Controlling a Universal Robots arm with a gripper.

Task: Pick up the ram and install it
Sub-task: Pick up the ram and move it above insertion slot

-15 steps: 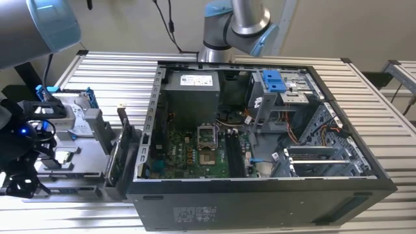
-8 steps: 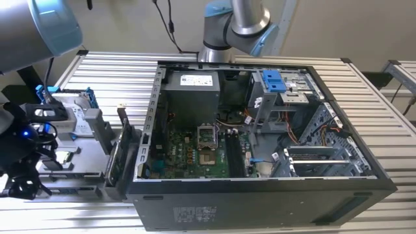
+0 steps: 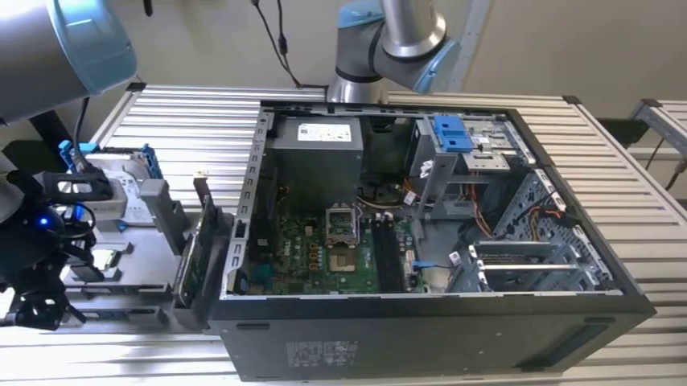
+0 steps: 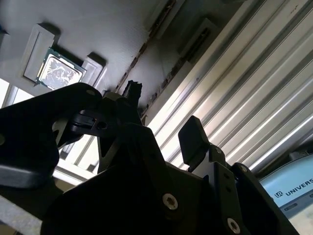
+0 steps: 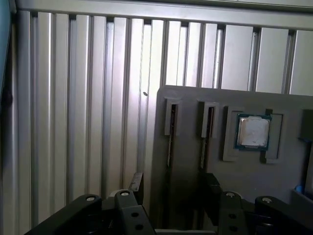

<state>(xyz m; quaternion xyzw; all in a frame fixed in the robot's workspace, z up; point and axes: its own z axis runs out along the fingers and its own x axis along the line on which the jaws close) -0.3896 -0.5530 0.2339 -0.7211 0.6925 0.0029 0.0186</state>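
Two dark thin ram sticks stand on edge in narrow slots of a grey holder tray (image 5: 190, 98); in the first wrist view one ram (image 5: 169, 144) lies beside another (image 5: 205, 139). My gripper (image 5: 174, 192) hovers just above the tray, open, with black fingers (image 5: 136, 187) on either side of the slot area and nothing between them. The second wrist view shows the open gripper (image 4: 164, 117) over the same tray. In the exterior view the gripper (image 3: 38, 305) hangs at the far left, away from the open computer case (image 3: 429, 241).
A processor chip (image 5: 252, 132) sits in a pocket of the tray next to the ram slots. In the exterior view a hard drive with blue rails (image 3: 108, 181) and a dark upright card (image 3: 204, 241) stand by the tray. The slatted metal table (image 3: 183, 121) carries everything.
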